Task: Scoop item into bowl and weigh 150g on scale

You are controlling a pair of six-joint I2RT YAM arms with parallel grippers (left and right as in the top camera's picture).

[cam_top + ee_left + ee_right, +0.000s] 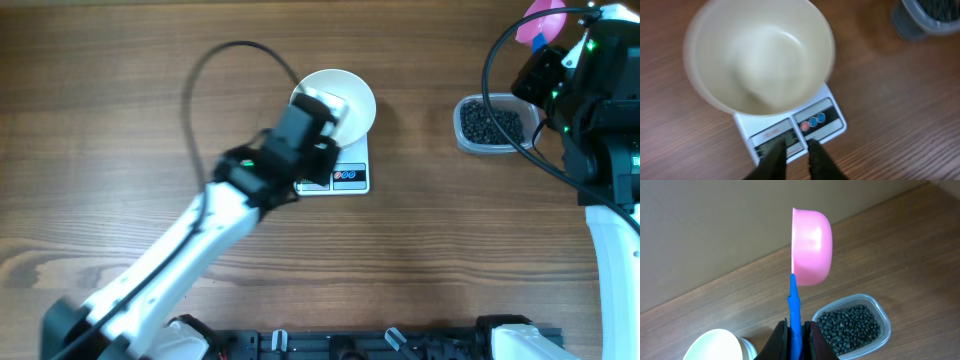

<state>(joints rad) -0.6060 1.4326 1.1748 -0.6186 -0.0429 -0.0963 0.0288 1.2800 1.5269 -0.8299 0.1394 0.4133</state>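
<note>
The empty white bowl (345, 98) (760, 55) sits on the white scale (350, 176) (812, 122). My left gripper (310, 140) (796, 143) hovers over the scale's front edge by the display. Its jaws stand slightly apart with nothing between them. The item, small black beads (490, 122) (850, 325), fills a clear tub to the right of the scale. My right gripper (542, 50) (795, 327) is raised behind the tub. It is shut on the blue handle (794, 300) of a pink scoop (545, 18) (812, 247), which is turned on its side.
The clear tub (465, 140) (882, 315) stands on the wooden table right of the scale. A black cable (200, 80) loops over the table left of the bowl. The right arm's wrist is just right of the tub.
</note>
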